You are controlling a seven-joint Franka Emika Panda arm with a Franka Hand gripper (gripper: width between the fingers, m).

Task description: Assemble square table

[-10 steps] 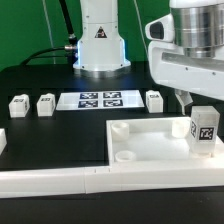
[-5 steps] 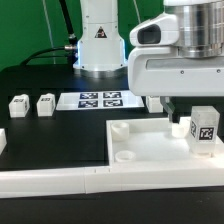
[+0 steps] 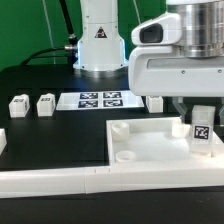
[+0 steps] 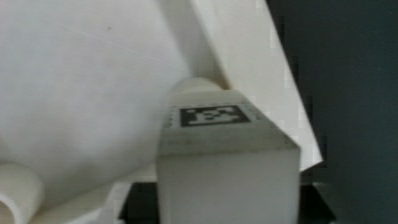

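The square table top (image 3: 150, 146), a white tray with a raised rim and round corner sockets (image 3: 126, 157), lies on the black table. My gripper (image 3: 201, 112) is closing on a white tagged leg block (image 3: 203, 128) that stands upright over the top's near corner at the exterior view's right. In the wrist view the leg (image 4: 221, 150) fills the space between the dark fingers (image 4: 143, 200), its tag facing the camera, with the tray rim (image 4: 240, 50) behind it. Three more leg blocks (image 3: 18, 104) (image 3: 46, 103) (image 3: 154, 100) lie on the table behind the top.
The marker board (image 3: 98, 99) lies between the loose legs, in front of the robot base (image 3: 98, 45). A long white barrier wall (image 3: 50, 182) runs along the front edge. A white piece (image 3: 2, 141) shows at the exterior view's left edge.
The gripper housing has swung toward the exterior view's left and now covers more of the scene. The upright leg has shifted slightly left at the same corner.
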